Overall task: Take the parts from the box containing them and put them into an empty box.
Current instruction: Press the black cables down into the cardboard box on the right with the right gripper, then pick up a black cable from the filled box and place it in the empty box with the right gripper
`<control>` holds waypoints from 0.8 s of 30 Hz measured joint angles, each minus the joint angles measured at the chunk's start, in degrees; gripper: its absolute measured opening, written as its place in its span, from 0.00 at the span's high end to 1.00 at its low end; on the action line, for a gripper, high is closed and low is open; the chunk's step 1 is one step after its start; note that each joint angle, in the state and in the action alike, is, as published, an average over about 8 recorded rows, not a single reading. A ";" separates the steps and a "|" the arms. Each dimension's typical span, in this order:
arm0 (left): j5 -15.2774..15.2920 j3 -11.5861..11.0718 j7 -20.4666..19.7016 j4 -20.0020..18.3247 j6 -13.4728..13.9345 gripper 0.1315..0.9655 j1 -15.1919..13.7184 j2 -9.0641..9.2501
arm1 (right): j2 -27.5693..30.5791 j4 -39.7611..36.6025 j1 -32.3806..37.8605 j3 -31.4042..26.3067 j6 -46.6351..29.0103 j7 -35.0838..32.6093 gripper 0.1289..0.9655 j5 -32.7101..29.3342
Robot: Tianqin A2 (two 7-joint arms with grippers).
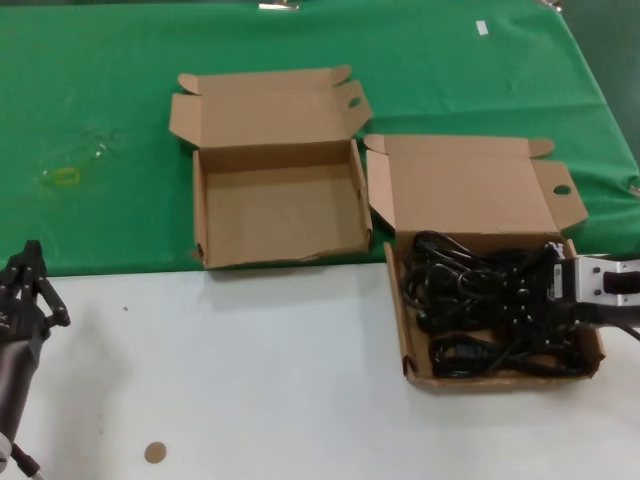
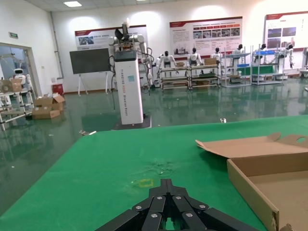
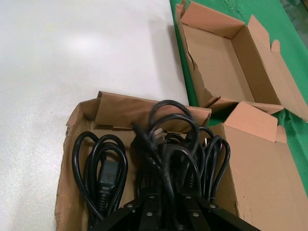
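The wide low box containing the parts (image 1: 409, 345) stands on the right, its holed lid flap folded back. Black coiled power cords (image 1: 480, 300) fill it. My right gripper (image 1: 552, 290) reaches in over its right wall. Seen from the right wrist, that gripper (image 3: 168, 195) is closed round a raised cord bundle (image 3: 166, 144), with its tips buried in cable. Another coil (image 3: 98, 168) lies flat beside it. The empty box (image 1: 280, 205) stands to the left on the green cloth and also shows as the empty box (image 3: 216, 62) beyond the cords. Parked at the near left, my left gripper (image 1: 30, 280) is shut and holds nothing.
Green cloth (image 1: 100, 120) covers the far half of the table and white surface (image 1: 250, 370) the near half. A small brown disc (image 1: 154, 452) lies near the front edge. A yellow mark (image 1: 67, 177) sits on the cloth at left. The empty box's near wall (image 2: 250, 192) stands well to the right of the left gripper (image 2: 167, 184).
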 joint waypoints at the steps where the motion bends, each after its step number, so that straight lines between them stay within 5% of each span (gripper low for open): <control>1: 0.00 0.00 0.00 0.00 0.00 0.99 0.00 0.00 | 0.04 0.19 -0.11 0.16 -0.08 0.04 0.87 -0.06; 13: 0.00 0.00 0.00 0.00 0.00 0.99 0.00 0.00 | 0.23 2.60 1.48 1.88 -1.76 1.08 0.94 -1.34; 24: 0.00 0.00 0.00 0.00 0.00 0.99 0.00 0.00 | -4.25 3.33 11.22 1.15 -4.94 5.62 0.96 -5.81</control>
